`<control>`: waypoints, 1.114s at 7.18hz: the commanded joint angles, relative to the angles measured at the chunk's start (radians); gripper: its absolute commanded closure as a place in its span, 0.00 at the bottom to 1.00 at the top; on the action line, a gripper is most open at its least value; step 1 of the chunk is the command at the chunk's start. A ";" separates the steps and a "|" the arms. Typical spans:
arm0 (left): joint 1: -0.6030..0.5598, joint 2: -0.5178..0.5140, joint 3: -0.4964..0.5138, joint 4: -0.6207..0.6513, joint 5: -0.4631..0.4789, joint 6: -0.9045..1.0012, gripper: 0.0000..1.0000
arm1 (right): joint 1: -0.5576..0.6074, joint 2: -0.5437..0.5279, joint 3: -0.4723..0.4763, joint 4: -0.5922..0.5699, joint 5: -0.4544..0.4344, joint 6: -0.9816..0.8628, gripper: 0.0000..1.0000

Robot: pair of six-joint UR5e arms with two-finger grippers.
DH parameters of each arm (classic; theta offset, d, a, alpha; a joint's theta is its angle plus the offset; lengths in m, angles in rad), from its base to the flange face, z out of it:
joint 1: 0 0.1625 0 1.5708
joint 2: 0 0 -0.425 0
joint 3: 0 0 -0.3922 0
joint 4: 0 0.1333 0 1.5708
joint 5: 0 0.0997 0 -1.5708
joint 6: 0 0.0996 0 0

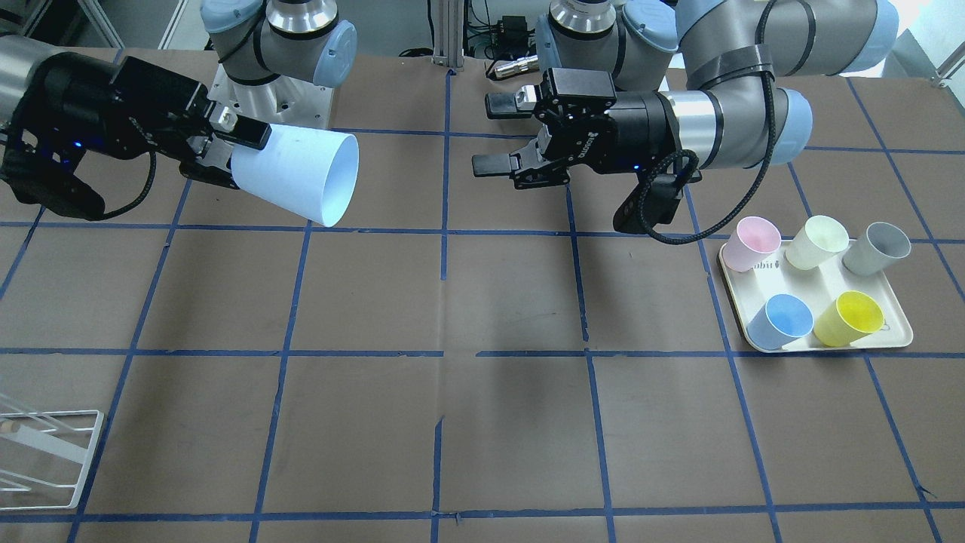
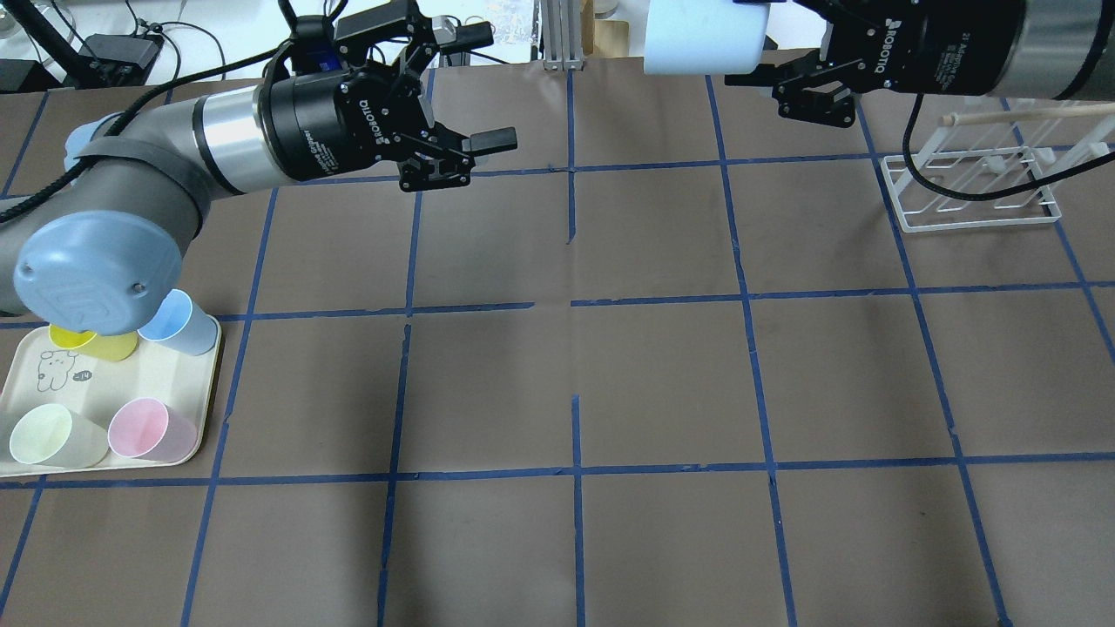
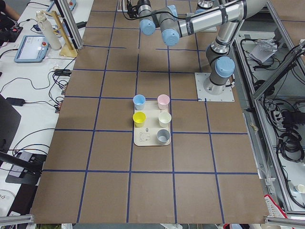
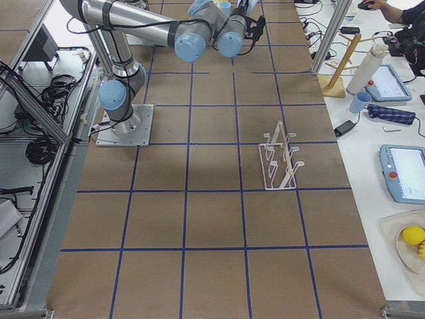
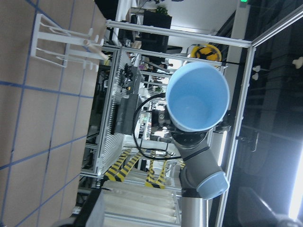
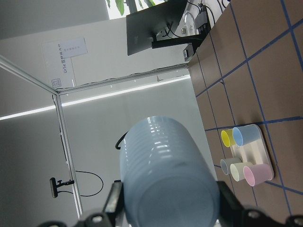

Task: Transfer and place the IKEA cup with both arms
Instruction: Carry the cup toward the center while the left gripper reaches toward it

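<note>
The IKEA cup [image 1: 298,175] is pale sky-blue and lies horizontal in the air above the table's far side. My right gripper [image 1: 237,154] is shut on its base end. The cup's open mouth points toward my left gripper [image 1: 494,136]. That gripper is open and empty, level with the cup, with a clear gap between its fingertips and the rim. In the overhead view the cup [image 2: 706,37] is at the top, held by the right gripper [image 2: 762,48], and the left gripper [image 2: 486,87] is to its left. The left wrist view looks into the cup's blue inside [image 5: 196,97]. The right wrist view shows its base [image 6: 168,182].
A cream tray [image 1: 897,332] on the robot's left side holds pink [image 1: 754,241], cream [image 1: 816,241], grey [image 1: 876,249], deeper blue [image 1: 785,320] and yellow [image 1: 852,317] cups. A white wire rack [image 2: 976,187] stands on the robot's right side.
</note>
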 commanded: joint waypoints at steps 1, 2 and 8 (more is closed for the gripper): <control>-0.037 -0.119 0.064 0.191 0.143 -0.155 0.00 | 0.010 0.002 0.036 0.001 0.005 -0.009 1.00; -0.057 -0.169 0.104 0.200 0.172 -0.188 0.00 | 0.013 0.004 0.036 -0.008 -0.005 -0.020 1.00; -0.135 -0.237 0.047 0.307 0.086 -0.269 0.16 | 0.043 0.031 0.039 0.001 -0.006 -0.043 1.00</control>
